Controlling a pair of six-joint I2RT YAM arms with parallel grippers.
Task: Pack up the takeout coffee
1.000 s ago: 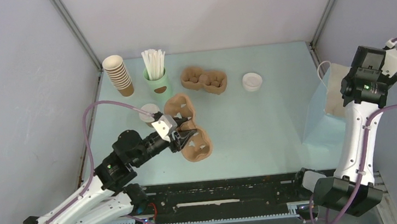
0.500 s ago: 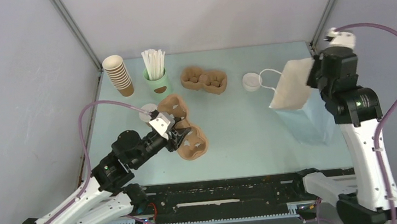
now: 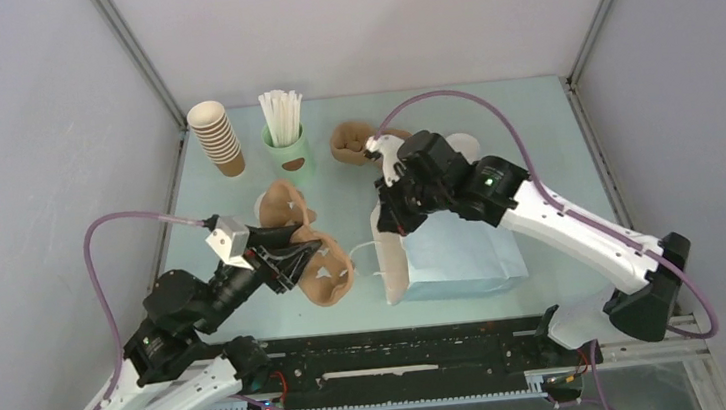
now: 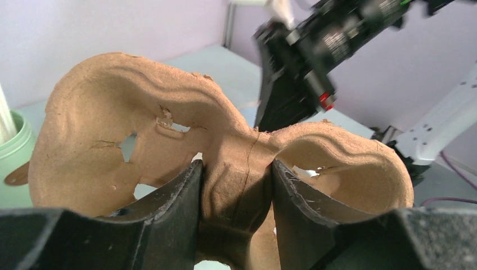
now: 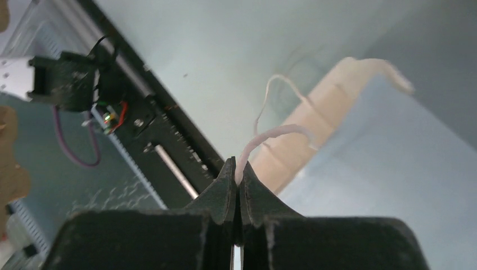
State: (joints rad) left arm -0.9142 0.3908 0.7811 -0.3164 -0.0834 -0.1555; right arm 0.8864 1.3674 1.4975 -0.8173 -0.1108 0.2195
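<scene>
My left gripper (image 3: pixel 296 257) (image 4: pixel 236 171) is shut on the middle bridge of a brown two-slot pulp carrier (image 3: pixel 313 270) (image 4: pixel 169 112) and holds it tilted above the table, both slots empty. The takeout coffee is almost hidden behind that carrier; only a sliver of its white lid (image 3: pixel 261 209) shows. A light blue paper bag (image 3: pixel 464 255) (image 5: pixel 388 169) lies on its side at centre, its mouth (image 3: pixel 391 263) facing left towards the carrier. My right gripper (image 3: pixel 392 214) (image 5: pixel 238 169) is shut on the bag's white cord handle (image 5: pixel 270 135).
A stack of lidless brown cups (image 3: pixel 217 137) and a mint-green cup of white straws (image 3: pixel 286 144) stand at the back left. A second pulp carrier (image 3: pixel 348 141) and a loose white lid (image 3: pixel 466 141) lie behind the right arm. The black rail (image 3: pixel 404 357) runs along the near edge.
The right arm swung the bag from the far right to the table's centre and laid it on its side. My left gripper drew the carrier nearer and tilted it up.
</scene>
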